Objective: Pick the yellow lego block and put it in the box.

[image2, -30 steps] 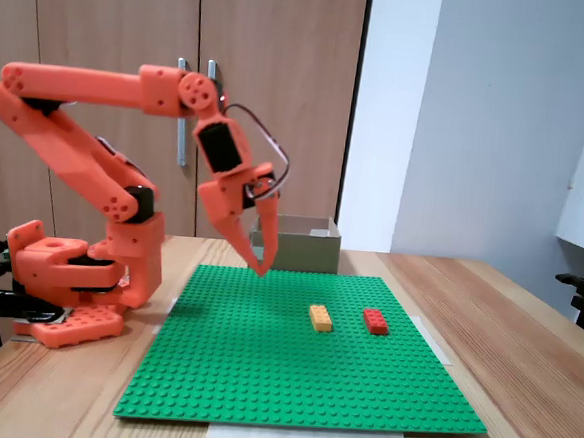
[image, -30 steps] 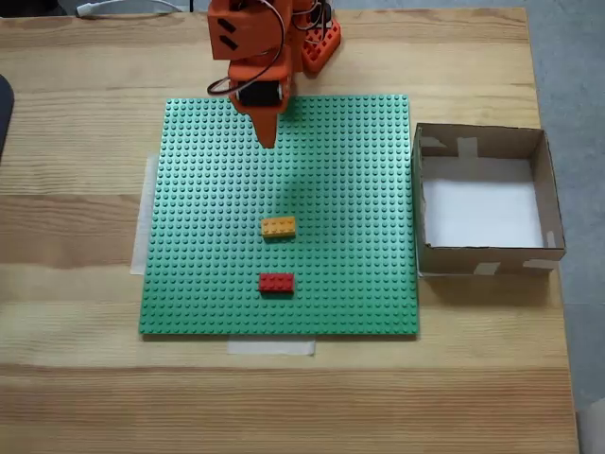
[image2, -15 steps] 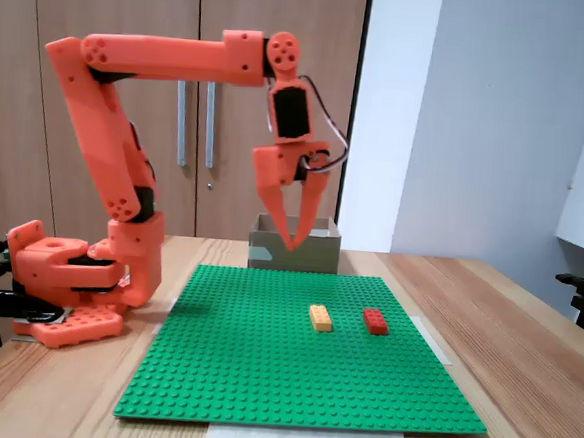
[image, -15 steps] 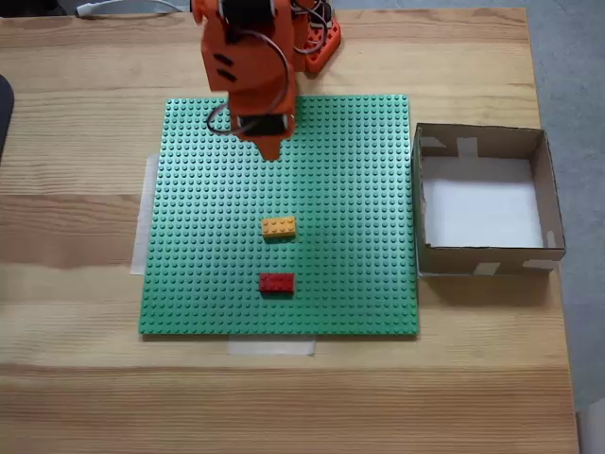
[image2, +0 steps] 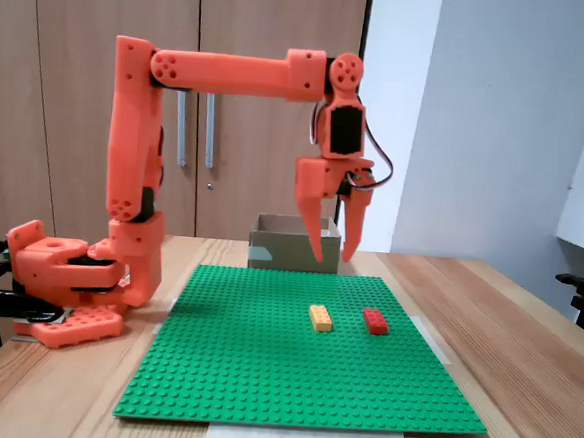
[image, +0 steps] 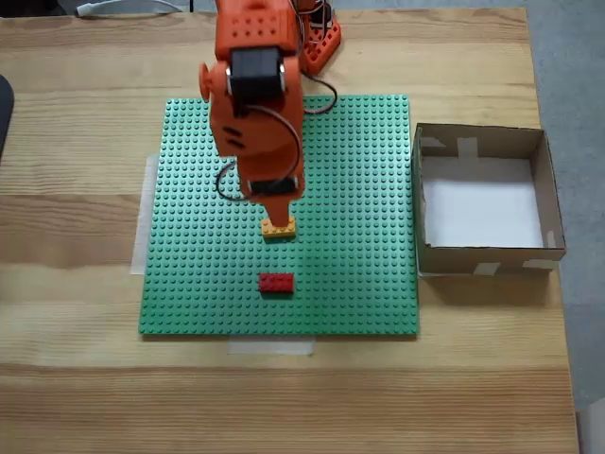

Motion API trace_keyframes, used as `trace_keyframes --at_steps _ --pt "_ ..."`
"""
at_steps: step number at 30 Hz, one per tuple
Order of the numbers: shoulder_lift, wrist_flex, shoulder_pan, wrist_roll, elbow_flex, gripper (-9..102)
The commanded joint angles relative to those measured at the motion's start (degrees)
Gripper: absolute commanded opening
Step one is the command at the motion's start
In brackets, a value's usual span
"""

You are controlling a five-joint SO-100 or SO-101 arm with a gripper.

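Observation:
The yellow lego block (image: pixel 279 228) (image2: pixel 319 317) lies on the green baseplate (image: pixel 189 265) (image2: pixel 262 367), with a red brick (image: pixel 276 282) (image2: pixel 375 321) beside it. My orange gripper (image2: pixel 333 255) hangs well above the yellow block, fingers pointing down and spread open with nothing between them. From above, the gripper (image: pixel 275 214) and wrist cover the block's far edge. The box (image: pixel 487 200) (image2: pixel 292 243), brown cardboard with a white floor, stands off the baseplate's right edge in the top-down fixed view.
The arm's base (image2: pixel 62 283) sits at the table's far edge in the top-down fixed view. Pale tape strips (image: pixel 270 346) hold the baseplate to the wooden table (image: pixel 76 378). Cabinet doors (image2: pixel 106 16) stand behind the arm.
The arm has stretched out from the baseplate's far side to above the yellow block, rising as it went. The fingers have opened partway. Both bricks lie where they were.

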Motion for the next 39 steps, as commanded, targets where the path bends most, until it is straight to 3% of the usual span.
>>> trace_keyframes --at_steps 1,9,24,39 --pt "-1.58 -0.35 -0.18 1.05 -4.57 22" --pt "-6.77 -1.41 -0.35 2.55 -9.93 29" --pt "-7.56 -2.46 0.53 2.11 -9.23 31" --pt "5.54 -5.8 0.53 1.41 11.6 31"
